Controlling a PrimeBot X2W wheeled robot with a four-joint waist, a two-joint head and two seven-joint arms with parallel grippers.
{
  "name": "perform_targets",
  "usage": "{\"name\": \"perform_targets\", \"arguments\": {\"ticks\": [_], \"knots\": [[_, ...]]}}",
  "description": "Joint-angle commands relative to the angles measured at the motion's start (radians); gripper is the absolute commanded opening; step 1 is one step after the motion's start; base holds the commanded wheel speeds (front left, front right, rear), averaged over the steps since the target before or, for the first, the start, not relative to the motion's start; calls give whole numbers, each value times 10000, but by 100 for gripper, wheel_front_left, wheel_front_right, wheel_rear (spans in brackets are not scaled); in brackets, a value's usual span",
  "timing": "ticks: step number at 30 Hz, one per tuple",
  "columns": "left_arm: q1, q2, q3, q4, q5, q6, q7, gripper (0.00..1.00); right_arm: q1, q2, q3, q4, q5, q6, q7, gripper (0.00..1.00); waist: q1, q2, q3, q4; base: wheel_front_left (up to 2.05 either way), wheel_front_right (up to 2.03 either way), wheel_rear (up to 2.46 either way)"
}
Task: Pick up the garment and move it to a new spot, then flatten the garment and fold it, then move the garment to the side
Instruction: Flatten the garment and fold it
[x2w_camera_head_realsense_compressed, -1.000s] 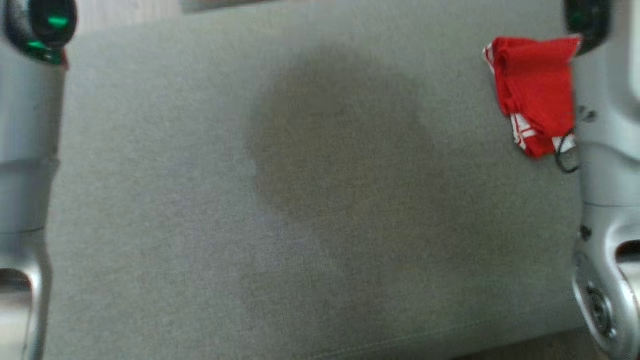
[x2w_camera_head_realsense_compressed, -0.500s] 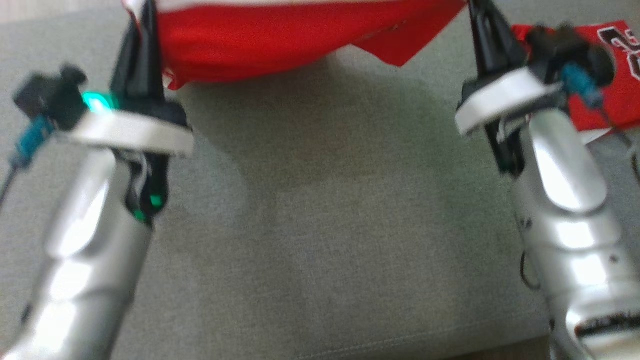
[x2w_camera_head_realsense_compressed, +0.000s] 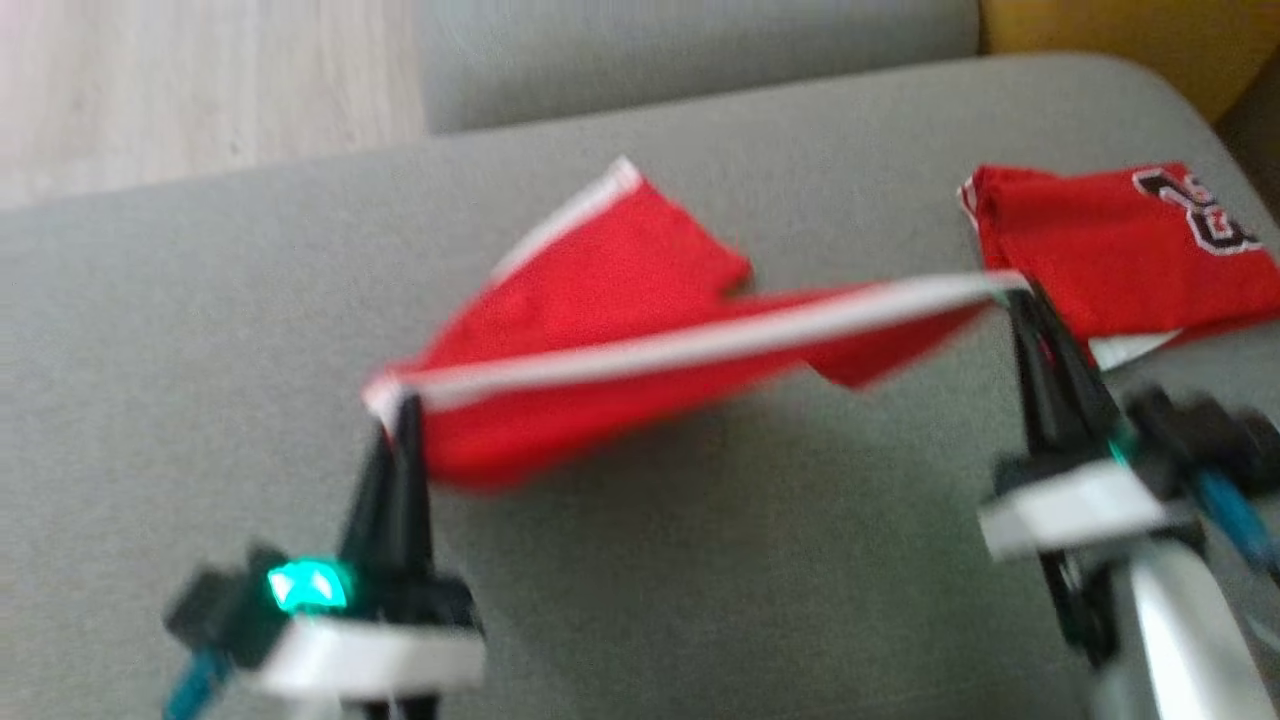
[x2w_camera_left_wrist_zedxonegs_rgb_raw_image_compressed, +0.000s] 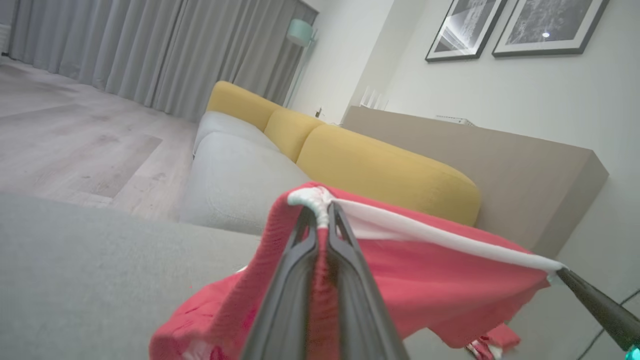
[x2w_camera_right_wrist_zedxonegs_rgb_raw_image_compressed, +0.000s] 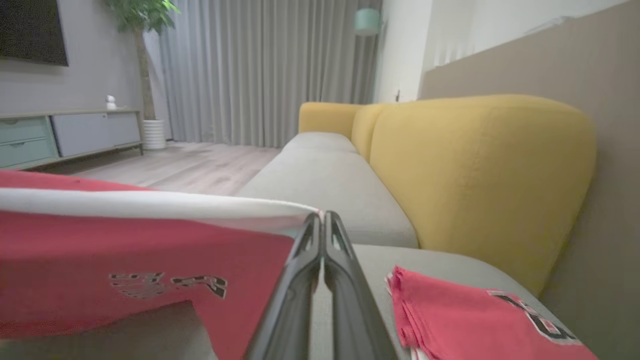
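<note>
The garment (x2w_camera_head_realsense_compressed: 640, 340) hung taut between the left gripper (x2w_camera_head_realsense_compressed: 405, 408) and the right gripper (x2w_camera_head_realsense_compressed: 1015, 292), each pinched on its white hem. It made a red curtain across the middle of the cushion (x2w_camera_head_realsense_compressed: 640, 620), its lower folds sagging close to the fabric, so there was no clear way under. In front of it the cushion lay bare from side to side. Beyond it on the left, bare cushion ran to the edge and the floor (x2w_camera_head_realsense_compressed: 200, 90). On the right a folded jersey (x2w_camera_head_realsense_compressed: 1110, 250) lay just beyond the right gripper, and the yellow backrest (x2w_camera_right_wrist_zedxonegs_rgb_raw_image_compressed: 475, 175) walled that side off.
</note>
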Motion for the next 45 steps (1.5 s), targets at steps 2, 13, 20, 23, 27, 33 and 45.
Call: {"name": "perform_targets", "arguments": {"ticks": [2, 13, 20, 23, 27, 33, 45], "knots": [[235, -96, 239, -700, 64, 225, -95, 0, 786, 75, -214, -1644, -15, -7, 589, 0, 5, -1, -405, 325, 0, 0, 0], [1162, -928, -472, -90, -1050, 646, 18, 0, 1529, -393, -297, -3325, -230, -7, 2441, 0, 5, -1, 160, 1472, 0, 0, 0], [124, -1066, -818, 1401, -2081, 699, 338, 0, -592, -1694, 709, -1121, 106, -7, 2951, 0, 5, -1, 973, 2231, 0, 0, 0], [-337, -1081, -900, 1799, -2353, 718, 348, 0, -1307, -2028, 1191, -460, 222, -7, 3159, 0, 5, -1, 1182, 2389, 0, 0, 0], [-1276, -1091, -1299, 2547, -2793, 718, 290, 0, -2697, -2629, 2270, 895, 546, -7, 3529, 0, 5, -1, 1541, 2682, 0, 0, 0], [-2461, -1094, -2002, 3514, -3668, 948, 157, 0, -4748, -3268, 3929, 2706, 1386, -7, 3780, 0, 5, -1, 2012, 2974, 0, 0, 0], [-3938, -1095, -2954, 4213, -4805, 1410, -84, 0, -7661, -3387, 6093, 5741, 2345, -7, 3526, 0, 5, -1, 2719, 3337, 0, 0, 0]]}}
